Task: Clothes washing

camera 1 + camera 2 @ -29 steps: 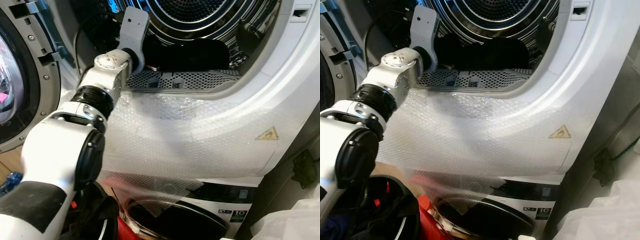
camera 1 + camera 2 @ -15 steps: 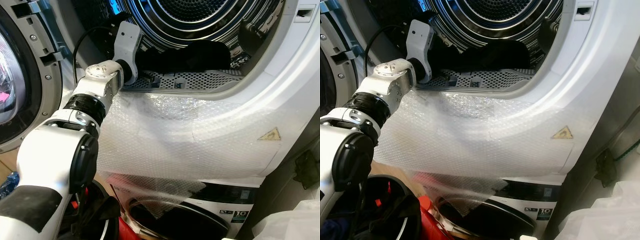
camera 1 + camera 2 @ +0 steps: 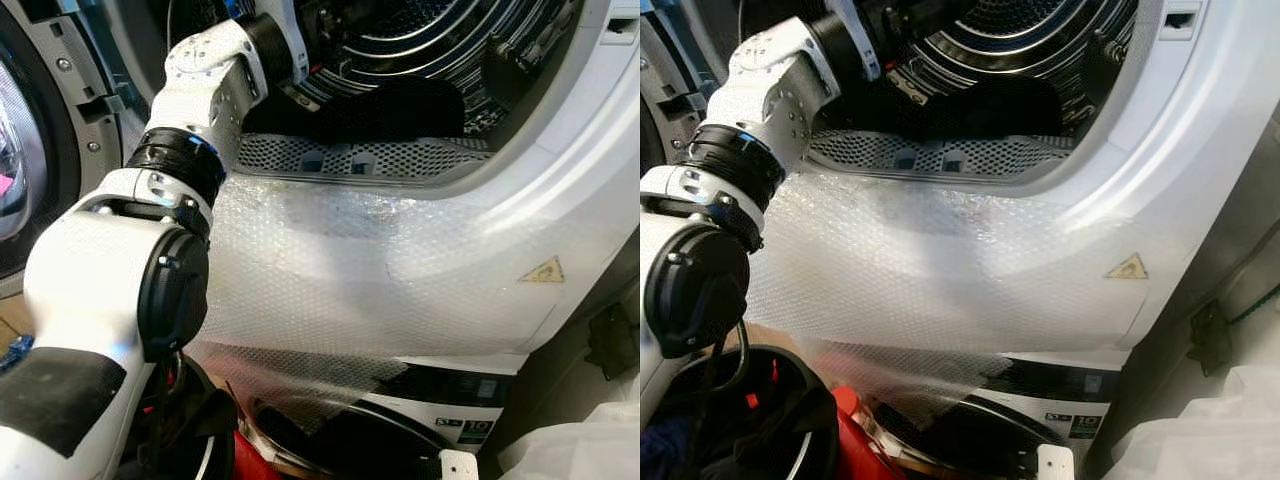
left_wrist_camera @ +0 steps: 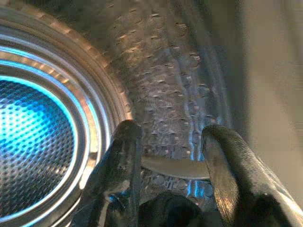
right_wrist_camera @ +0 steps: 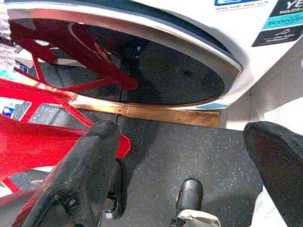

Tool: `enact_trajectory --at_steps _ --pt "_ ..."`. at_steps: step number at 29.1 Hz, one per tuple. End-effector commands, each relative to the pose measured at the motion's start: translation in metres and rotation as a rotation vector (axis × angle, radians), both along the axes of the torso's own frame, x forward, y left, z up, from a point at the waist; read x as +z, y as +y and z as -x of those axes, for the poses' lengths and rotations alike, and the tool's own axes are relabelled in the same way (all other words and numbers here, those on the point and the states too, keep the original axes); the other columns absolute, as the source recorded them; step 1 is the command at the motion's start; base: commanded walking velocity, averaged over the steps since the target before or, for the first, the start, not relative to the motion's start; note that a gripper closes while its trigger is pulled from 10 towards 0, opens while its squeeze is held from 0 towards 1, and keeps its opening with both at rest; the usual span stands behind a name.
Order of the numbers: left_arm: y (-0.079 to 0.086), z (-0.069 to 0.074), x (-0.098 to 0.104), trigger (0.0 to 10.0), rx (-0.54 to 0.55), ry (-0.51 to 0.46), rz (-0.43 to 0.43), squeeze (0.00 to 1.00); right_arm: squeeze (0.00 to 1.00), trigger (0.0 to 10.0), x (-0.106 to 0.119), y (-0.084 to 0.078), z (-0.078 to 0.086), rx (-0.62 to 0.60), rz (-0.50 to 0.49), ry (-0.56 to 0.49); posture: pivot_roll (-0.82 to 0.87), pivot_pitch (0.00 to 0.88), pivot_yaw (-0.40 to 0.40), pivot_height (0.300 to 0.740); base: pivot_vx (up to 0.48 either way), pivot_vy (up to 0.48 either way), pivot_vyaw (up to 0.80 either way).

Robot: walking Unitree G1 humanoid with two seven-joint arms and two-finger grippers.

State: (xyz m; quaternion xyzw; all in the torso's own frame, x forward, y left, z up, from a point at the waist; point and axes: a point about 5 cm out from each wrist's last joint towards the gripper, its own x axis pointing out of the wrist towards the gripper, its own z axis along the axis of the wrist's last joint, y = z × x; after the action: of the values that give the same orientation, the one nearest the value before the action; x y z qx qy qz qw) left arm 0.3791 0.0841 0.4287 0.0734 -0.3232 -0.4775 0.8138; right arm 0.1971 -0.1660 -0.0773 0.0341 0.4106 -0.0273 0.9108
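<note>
The left arm (image 3: 205, 95) reaches up through the round opening of the upper machine (image 3: 560, 160), and its wrist passes over the perforated grey sill (image 3: 350, 158) at the front edge of the opening. In the left wrist view the left gripper (image 4: 170, 156) is inside the steel drum (image 4: 161, 85); its 2 black fingers (image 4: 120, 161) stand apart with nothing between them, and the embossed drum wall and the blue-lit perforated back plate (image 4: 33, 137) lie beyond them. There is open room around the fingers in the drum.

A dark garment (image 3: 400, 105) lies low in the drum mouth, just behind the sill and to the right of the arm. Below the sill a sheet of bubble wrap (image 3: 380, 270) covers the white front panel down to the lower machine (image 3: 400, 420).

The right gripper (image 5: 184, 156) hangs low by the floor. Its 2 fingers (image 5: 90, 161) are spread wide and empty, above the dark speckled floor (image 5: 189, 151), near the round door of the lower machine (image 5: 156, 71) and a red frame (image 5: 52, 123).

Compared with 0.5 s ago, the left wrist has gone higher and deeper into the opening, so the white wrist piece that stood at the left end of the sill is now at the top of the opening. The dark garment lies in about the same place.
</note>
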Motion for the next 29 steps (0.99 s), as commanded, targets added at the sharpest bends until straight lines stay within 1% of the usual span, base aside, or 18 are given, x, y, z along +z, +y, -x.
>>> enact_trajectory --at_steps 1,4,5,6,8,9,11,14,16,18,20,21,22,23,24,25,27,29 --pt "0.000 0.004 -0.004 10.0 -0.061 -0.030 -0.062 1.00 0.00 10.0 0.000 0.009 -0.002 0.033 -0.010 0.008 0.14 0.000 0.054 0.740 0.000 0.000 0.00" --pt "-0.001 0.012 -0.012 10.0 -0.169 -0.054 -0.117 1.00 0.00 10.0 0.001 0.009 -0.004 0.025 -0.011 0.003 0.13 0.000 0.064 0.740 0.000 0.000 0.00" --pt "0.002 0.015 -0.024 10.0 -0.169 -0.064 -0.118 1.00 0.00 10.0 0.002 0.009 -0.005 0.015 -0.015 0.000 0.13 0.000 0.069 0.740 0.000 0.000 0.00" --pt "0.002 0.015 -0.024 10.0 -0.169 -0.064 -0.118 1.00 0.00 10.0 0.002 0.009 -0.005 0.015 -0.015 0.000 0.13 0.000 0.069 0.740 0.000 0.000 0.00" --pt "0.004 0.017 -0.037 10.0 -0.153 -0.062 -0.109 1.00 0.00 10.0 0.002 0.009 -0.005 0.005 -0.019 -0.001 0.13 0.000 0.069 0.740 0.000 0.000 0.00" --pt "0.004 0.020 -0.044 10.0 -0.111 -0.080 -0.112 1.00 0.00 10.0 0.001 0.009 -0.004 0.004 -0.019 0.001 0.14 0.000 0.072 0.740 0.000 0.000 0.00" --pt "0.002 0.026 -0.048 10.0 -0.106 -0.099 -0.109 1.00 0.00 10.0 0.000 0.009 -0.002 0.003 -0.018 0.004 0.15 0.000 0.074 0.740 0.000 0.000 0.00" --pt "-0.001 0.045 -0.052 10.0 -0.105 -0.171 -0.147 1.00 0.00 10.0 -0.001 0.009 0.000 -0.001 -0.015 0.010 0.16 0.000 0.079 0.740 0.000 0.000 0.00" --pt "-0.002 0.049 -0.053 10.0 -0.105 -0.184 -0.154 1.00 0.00 10.0 -0.001 0.009 0.001 -0.002 -0.015 0.011 0.16 0.000 0.080 0.740 0.000 0.000 0.00" --pt "-0.003 0.061 -0.057 10.0 -0.057 -0.224 -0.212 1.00 0.00 10.0 -0.001 0.009 0.001 -0.002 -0.014 0.011 0.18 0.000 0.080 0.740 0.000 0.000 0.00" --pt "-0.018 0.067 -0.056 10.0 0.132 -0.362 -0.337 1.00 0.00 10.0 -0.001 0.011 0.000 0.013 -0.012 0.013 0.21 0.000 0.077 0.740 0.000 0.000 0.00" --pt "-0.031 0.072 -0.053 10.0 0.190 -0.434 -0.348 1.00 0.00 10.0 -0.001 0.013 0.000 0.025 -0.010 0.016 0.22 0.000 0.075 0.740 0.000 0.000 0.00" --pt "-0.039 0.076 -0.050 10.0 0.220 -0.479 -0.345 1.00 0.00 10.0 -0.001 0.014 0.000 0.032 -0.009 0.018 0.22 0.000 0.075 0.740 0.000 0.000 0.00" --pt "-0.053 0.086 -0.047 10.0 0.250 -0.477 -0.223 1.00 0.00 10.0 -0.001 0.017 -0.001 0.043 -0.010 0.018 0.21 0.000 0.085 0.740 0.000 0.000 0.00" --pt "-0.053 0.086 -0.047 10.0 0.250 -0.477 -0.223 1.00 0.00 10.0 -0.001 0.017 -0.001 0.043 -0.010 0.018 0.21 0.000 0.085 0.740 0.000 0.000 0.00" --pt "-0.056 0.092 -0.051 10.0 0.278 -0.446 -0.139 1.00 0.00 10.0 0.001 0.019 -0.004 0.036 -0.016 0.009 0.21 0.000 0.085 0.740 0.000 0.000 0.00" --pt "-0.052 0.096 -0.052 10.0 0.325 -0.474 -0.116 1.00 0.00 10.0 0.002 0.020 -0.007 0.031 -0.018 0.000 0.21 0.000 0.088 0.740 0.000 0.000 0.00" --pt "-0.044 0.098 -0.054 10.0 0.379 -0.467 -0.067 1.00 0.00 10.0 0.003 0.019 -0.008 0.030 -0.017 -0.005 0.21 0.000 0.085 0.740 0.000 0.000 0.00"
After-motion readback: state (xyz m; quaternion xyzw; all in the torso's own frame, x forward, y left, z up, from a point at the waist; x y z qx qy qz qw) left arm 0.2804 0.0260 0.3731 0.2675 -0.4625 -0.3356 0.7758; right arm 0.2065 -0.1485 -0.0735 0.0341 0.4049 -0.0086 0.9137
